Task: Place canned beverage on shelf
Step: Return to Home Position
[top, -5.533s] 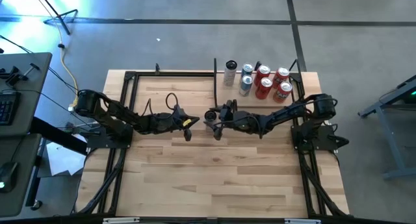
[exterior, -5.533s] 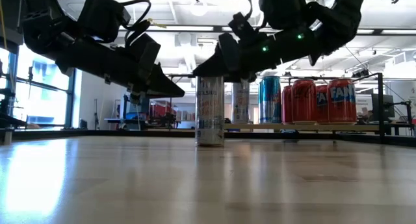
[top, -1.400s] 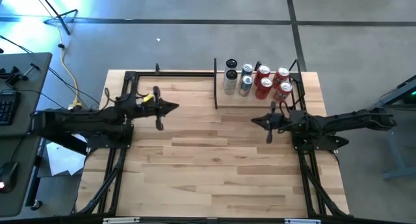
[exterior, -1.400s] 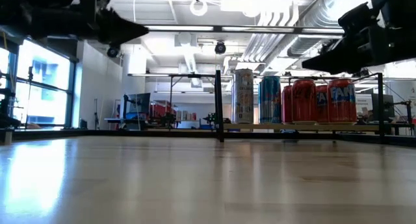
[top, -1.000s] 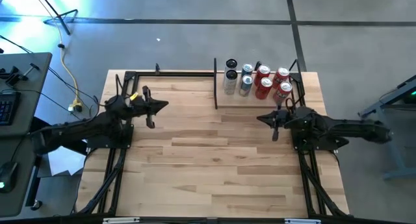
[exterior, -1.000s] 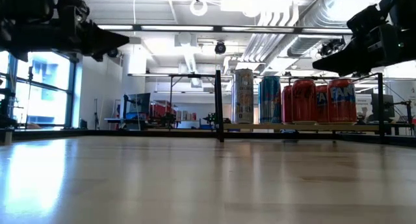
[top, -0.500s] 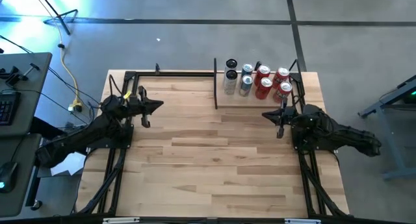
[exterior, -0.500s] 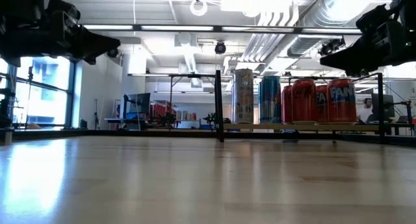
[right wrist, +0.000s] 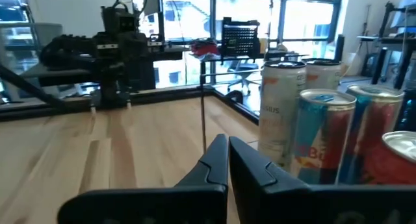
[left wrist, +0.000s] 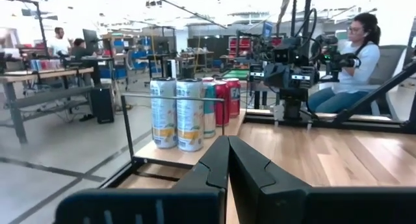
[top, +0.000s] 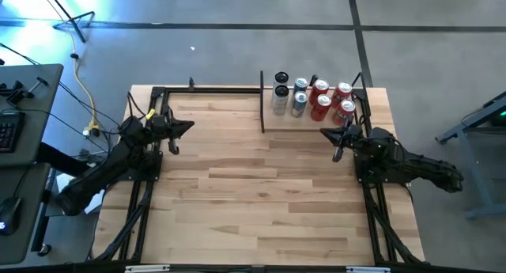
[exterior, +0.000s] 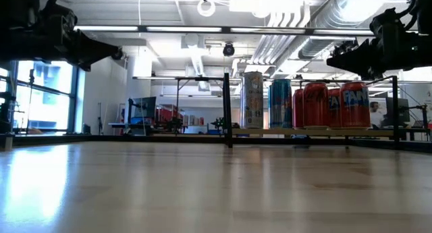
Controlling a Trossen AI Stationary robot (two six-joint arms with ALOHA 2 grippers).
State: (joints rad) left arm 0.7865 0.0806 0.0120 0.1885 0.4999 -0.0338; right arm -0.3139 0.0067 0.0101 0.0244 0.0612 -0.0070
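1. The canned drinks all stand upright on the shelf [top: 277,121] at the far right corner of the tabletop [top: 253,194]. The white cans [top: 280,91] are at its inner end, the blue cans [top: 300,97] next, and the red cans [top: 332,100] at the outer end, packed close in rows. We see no can off the shelf, so we judge the placing done.
2. We expect these cans to handle as stiff but thin-walled. They are smooth and a little slippery, fairly heavy if full, and easy to dent under a hard squeeze. The tall, slim white ones look the readiest to tip.
3. If one needed shifting, we would take it from the side at mid-height, across its width. We would come in from the open front, because the neighbours leave little room between them.
4. The right gripper [top: 328,135] hangs above the tabletop just beside the shelf's near edge, pointing inward. Its arm is folded low over its base at the right edge. Its fingers [right wrist: 211,162] are pressed together and hold nothing.
5. The left gripper [top: 183,127] sits well apart from the shelf near the left edge, raised off the wood, with its arm angled down past the tabletop's side. Its fingers [left wrist: 211,165] are likewise closed tip to tip and empty.
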